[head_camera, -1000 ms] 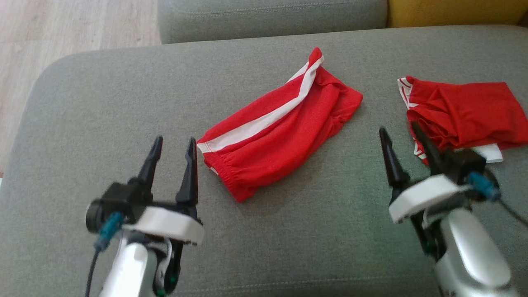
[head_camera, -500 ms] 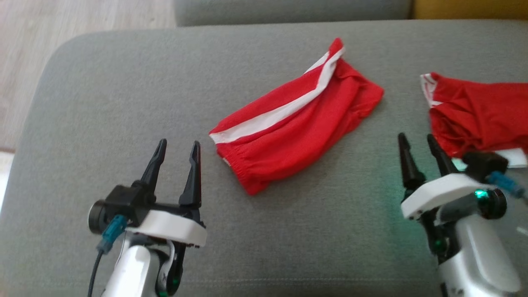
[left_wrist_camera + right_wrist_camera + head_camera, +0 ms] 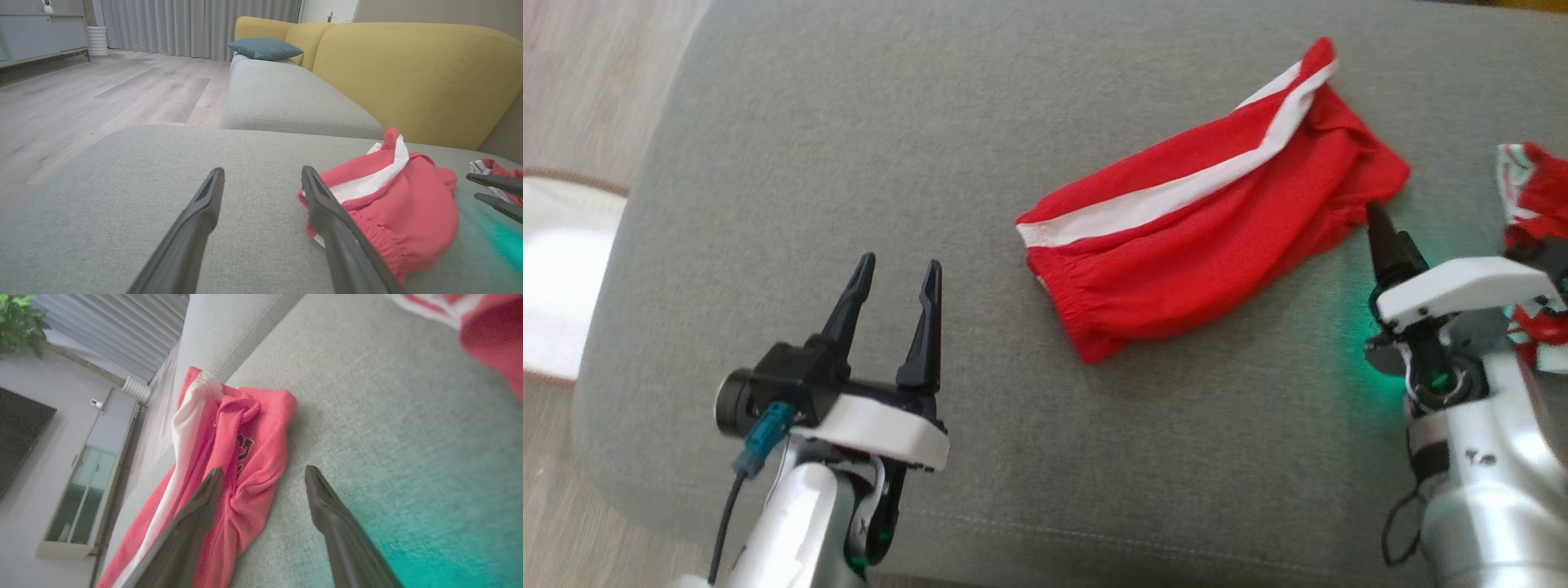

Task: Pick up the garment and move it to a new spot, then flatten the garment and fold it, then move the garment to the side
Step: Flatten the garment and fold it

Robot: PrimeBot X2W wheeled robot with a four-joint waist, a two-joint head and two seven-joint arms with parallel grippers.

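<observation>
The garment point(image 3: 1209, 220), red shorts with a white side stripe, lies flat and slanted on the grey sofa cushion point(image 3: 849, 122). It also shows in the left wrist view point(image 3: 388, 196) and the right wrist view point(image 3: 229, 457). My left gripper point(image 3: 900, 263) hovers open and empty to the lower left of its waistband, fingers point(image 3: 196, 228) apart. My right gripper point(image 3: 1382, 220) is rolled on its side at the garment's right end. In the right wrist view that gripper point(image 3: 264, 469) is open, its left finger over the cloth's edge and nothing between the fingers.
A second red and white garment point(image 3: 1531, 188) lies at the far right, behind my right wrist. The cushion's rounded edge drops to wooden floor and a white mat point(image 3: 556, 269) on the left. A yellow backrest point(image 3: 408, 73) and a blue pillow point(image 3: 265, 48) stand beyond.
The camera has swung, sliding the whole picture right and up. My right gripper has rolled onto its side and closed in on the garment's right end. Both grippers stay open.
</observation>
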